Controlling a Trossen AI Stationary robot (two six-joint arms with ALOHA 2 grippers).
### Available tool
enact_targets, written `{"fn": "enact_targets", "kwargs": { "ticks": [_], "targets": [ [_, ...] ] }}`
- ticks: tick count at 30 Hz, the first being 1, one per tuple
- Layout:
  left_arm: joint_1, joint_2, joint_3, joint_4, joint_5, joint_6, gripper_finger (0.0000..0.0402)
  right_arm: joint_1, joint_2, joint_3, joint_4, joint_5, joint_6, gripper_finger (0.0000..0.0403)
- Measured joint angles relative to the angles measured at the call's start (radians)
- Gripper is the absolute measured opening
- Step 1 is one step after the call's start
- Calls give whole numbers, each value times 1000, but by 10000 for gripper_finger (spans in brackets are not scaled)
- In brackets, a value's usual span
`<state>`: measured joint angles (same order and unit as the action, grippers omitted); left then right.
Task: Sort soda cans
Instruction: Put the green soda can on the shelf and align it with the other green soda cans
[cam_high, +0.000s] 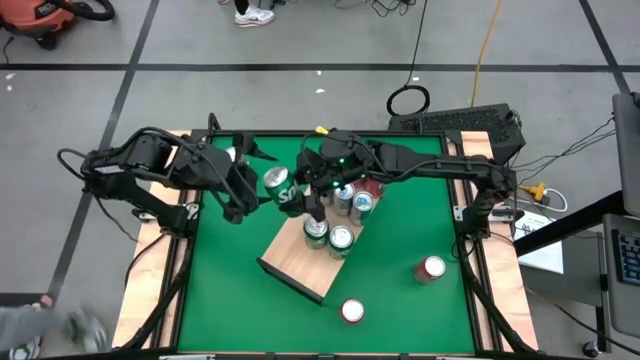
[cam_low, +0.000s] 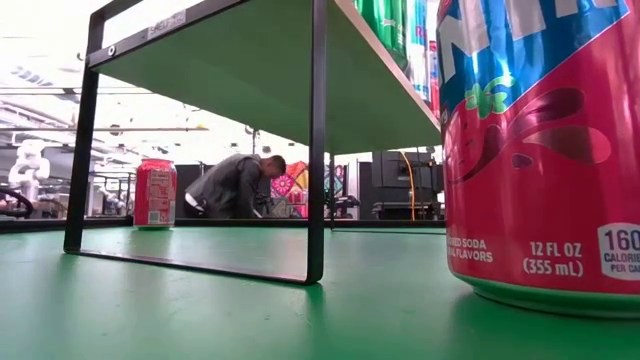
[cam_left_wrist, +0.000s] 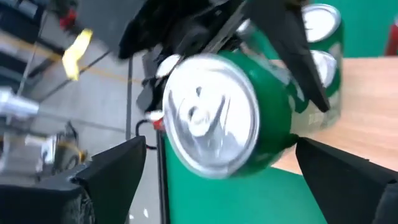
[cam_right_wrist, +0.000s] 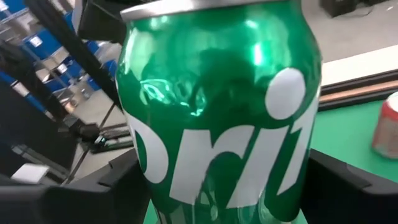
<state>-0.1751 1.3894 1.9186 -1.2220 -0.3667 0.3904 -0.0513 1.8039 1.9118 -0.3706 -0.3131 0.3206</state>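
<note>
A green soda can (cam_high: 283, 190) hangs in the air near the far left corner of the light wooden board (cam_high: 300, 262). Its silver top (cam_left_wrist: 208, 115) faces my left gripper. My right gripper (cam_high: 303, 197) is shut on it, and the can fills the right wrist view (cam_right_wrist: 217, 106). My left gripper (cam_high: 255, 187) is open, its fingers (cam_left_wrist: 115, 171) standing on either side of the can's top end without touching it. Two green cans (cam_high: 316, 232) stand on the board, with more cans (cam_high: 352, 202) behind them. My right gripper pinches the green can's body (cam_right_wrist: 155, 180) between its two fingers (cam_right_wrist: 106, 190), which lie across the can. The fingers come from the table's right side. The can is lifted clear of the table, tilted with its top up and toward the table's left.
Two red cans (cam_high: 430, 268) (cam_high: 352, 311) stand on the green table (cam_high: 230, 290), right of and in front of the board. In the low view the board is a raised shelf on a black frame (cam_low: 317, 150). A person (cam_low: 235, 185) bends over in the room behind.
</note>
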Motion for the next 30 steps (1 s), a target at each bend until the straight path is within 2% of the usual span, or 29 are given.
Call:
{"fn": "enact_targets", "kwargs": {
  "ticks": [4,9,15,18,20,23,26,30],
  "targets": [
    [0,-26,0,-59,-35,-150,399,1,-22,0,3,42,-8,303],
    [0,-55,0,-126,-29,-340,399,2,-47,0,-7,102,-23,303],
    [0,-99,0,-22,-21,-544,399,3,-74,2,-18,189,-30,303],
    [0,-112,0,45,-24,-566,399,8,-76,2,-3,199,-40,303],
    [0,-113,0,54,-63,-587,400,14,-79,2,-3,213,-40,303],
    [2,-112,0,65,-81,-743,400,23,-79,2,-4,212,-43,304],
    [6,-110,0,66,-43,-830,400,27,-79,2,-8,213,-45,304],
    [6,-109,-1,146,43,-825,400,27,-79,2,-7,234,-45,305]
  ]
}}
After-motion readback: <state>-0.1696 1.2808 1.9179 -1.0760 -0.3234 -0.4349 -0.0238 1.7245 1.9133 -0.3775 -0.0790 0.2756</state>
